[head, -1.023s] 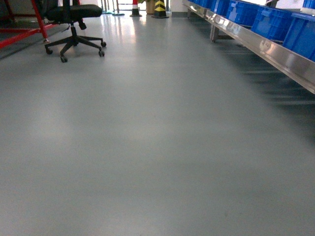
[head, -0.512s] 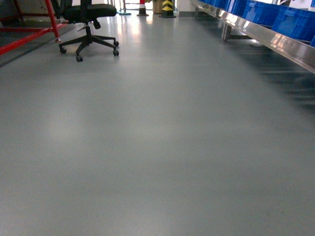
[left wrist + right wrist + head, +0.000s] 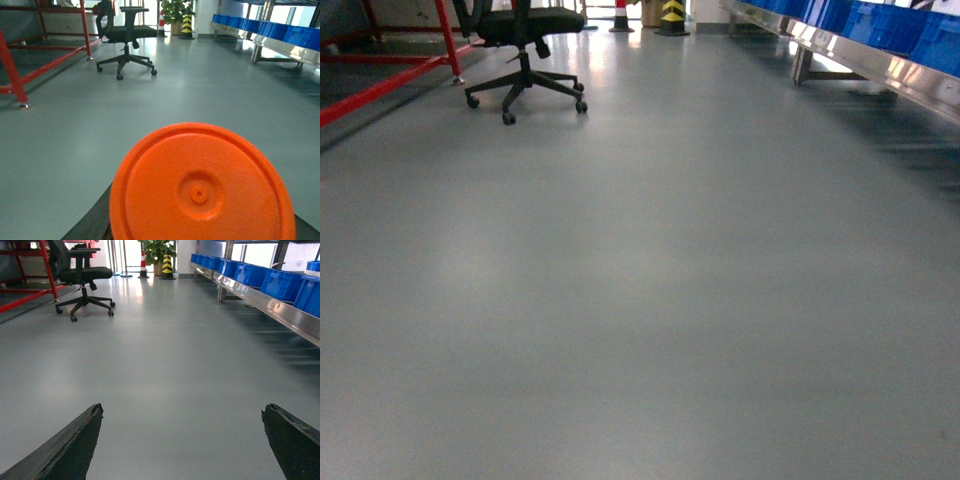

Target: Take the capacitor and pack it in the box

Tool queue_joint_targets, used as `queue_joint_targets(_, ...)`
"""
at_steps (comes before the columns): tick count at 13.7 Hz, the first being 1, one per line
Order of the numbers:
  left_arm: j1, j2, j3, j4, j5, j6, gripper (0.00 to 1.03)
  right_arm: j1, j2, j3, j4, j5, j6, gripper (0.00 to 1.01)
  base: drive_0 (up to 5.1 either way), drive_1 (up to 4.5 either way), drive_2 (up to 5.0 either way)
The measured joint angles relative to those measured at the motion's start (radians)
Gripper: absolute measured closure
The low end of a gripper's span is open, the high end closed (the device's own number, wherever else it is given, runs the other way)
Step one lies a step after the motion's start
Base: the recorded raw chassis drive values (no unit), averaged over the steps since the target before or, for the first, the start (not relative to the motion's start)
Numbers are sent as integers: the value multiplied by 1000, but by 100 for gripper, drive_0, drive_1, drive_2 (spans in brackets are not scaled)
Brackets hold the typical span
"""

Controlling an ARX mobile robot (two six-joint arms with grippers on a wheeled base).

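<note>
- From the head camera I see mostly bare grey floor [image 3: 650, 300], glossy, with light reflected at the far end.
- A black office chair [image 3: 525, 45] stands on its castors at upper left, just right of a red metal frame [image 3: 390, 75].
- Along the right edge runs a steel rack [image 3: 880, 65] carrying blue bins [image 3: 890, 25].
- At the far end I make out a striped yellow-and-black post [image 3: 672, 15] and a red-and-white cone [image 3: 620, 15].
- Neither arm shows in the head view.
- My left wrist camera shows, at lower centre, an orange round lid [image 3: 200, 187] with a raised centre boss, sitting right in front of the lens; only slivers of dark finger [image 3: 87, 225] show below its edge.
- The left fingers stand part open, and they hold the orange lid.
- On the right wrist camera, the right gripper [image 3: 185, 440] is spread wide: two dark fingertips [image 3: 75, 440] sit at opposite lower corners with only floor between them, holding nothing.
- I see neither the pink box nor any capacitor in any of my views.
</note>
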Motion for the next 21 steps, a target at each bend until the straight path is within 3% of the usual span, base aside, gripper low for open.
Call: queue_joint_targets(21, 0, 0, 0, 2, 0, 0, 59, 0, 0, 0, -1, 1, 0, 3, -497, 248, 248)
